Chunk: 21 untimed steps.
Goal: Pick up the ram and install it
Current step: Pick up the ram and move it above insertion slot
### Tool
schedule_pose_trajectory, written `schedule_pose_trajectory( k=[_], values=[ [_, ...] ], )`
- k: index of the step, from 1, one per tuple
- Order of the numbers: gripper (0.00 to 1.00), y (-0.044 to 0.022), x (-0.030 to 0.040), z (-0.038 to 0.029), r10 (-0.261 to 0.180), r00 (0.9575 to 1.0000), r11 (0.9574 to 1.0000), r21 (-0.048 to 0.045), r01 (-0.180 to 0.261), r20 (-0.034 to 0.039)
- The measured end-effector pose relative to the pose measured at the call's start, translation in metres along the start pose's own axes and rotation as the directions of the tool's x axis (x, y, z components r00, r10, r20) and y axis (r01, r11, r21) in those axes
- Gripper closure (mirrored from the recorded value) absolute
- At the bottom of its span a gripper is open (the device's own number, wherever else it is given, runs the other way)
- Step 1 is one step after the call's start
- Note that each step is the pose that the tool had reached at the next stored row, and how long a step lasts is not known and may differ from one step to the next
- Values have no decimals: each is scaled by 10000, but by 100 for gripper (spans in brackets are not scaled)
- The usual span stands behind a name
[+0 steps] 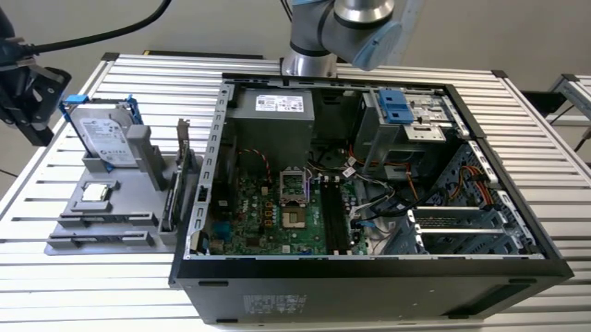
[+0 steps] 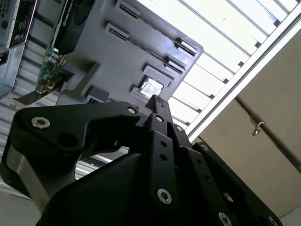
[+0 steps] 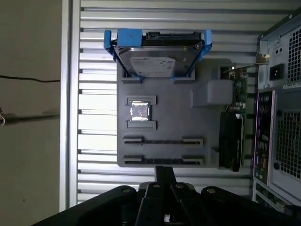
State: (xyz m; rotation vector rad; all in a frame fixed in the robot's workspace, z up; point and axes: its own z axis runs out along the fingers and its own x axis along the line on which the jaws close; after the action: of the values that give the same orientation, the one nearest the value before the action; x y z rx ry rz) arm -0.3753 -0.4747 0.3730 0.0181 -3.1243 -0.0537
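Pincer (image 3: pixel 164 172) shut, holding nothing I can see | hangs by gray tray (image 3: pixel 174 117) on desk (image 3: pixel 94 61) | tray slots (image 3: pixel 162 141) keep parts standing up for easy grabbing.

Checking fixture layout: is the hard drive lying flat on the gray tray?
No, in the exterior view the hard drive stands upright in a slot of the gray tray.

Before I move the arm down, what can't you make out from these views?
- The ram: in the first wrist view the tray's long slots read as dark lines from above; I cannot tell whether a stick sits there.
- Motherboard memory slots: too small in the exterior view to judge filled or empty.
- Near edge of the tray: covered by the gripper in the first wrist view.
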Motion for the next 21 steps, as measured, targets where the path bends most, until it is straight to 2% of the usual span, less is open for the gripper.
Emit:
schedule_pose_trajectory(
  k=[11, 21],
  values=[
    [100, -93, -21, 17, 2, 10000, 10000, 9, -2, -7],
    [100, -123, -22, 39, -29, 10000, 10000, 29, 29, 14]
  ],
)
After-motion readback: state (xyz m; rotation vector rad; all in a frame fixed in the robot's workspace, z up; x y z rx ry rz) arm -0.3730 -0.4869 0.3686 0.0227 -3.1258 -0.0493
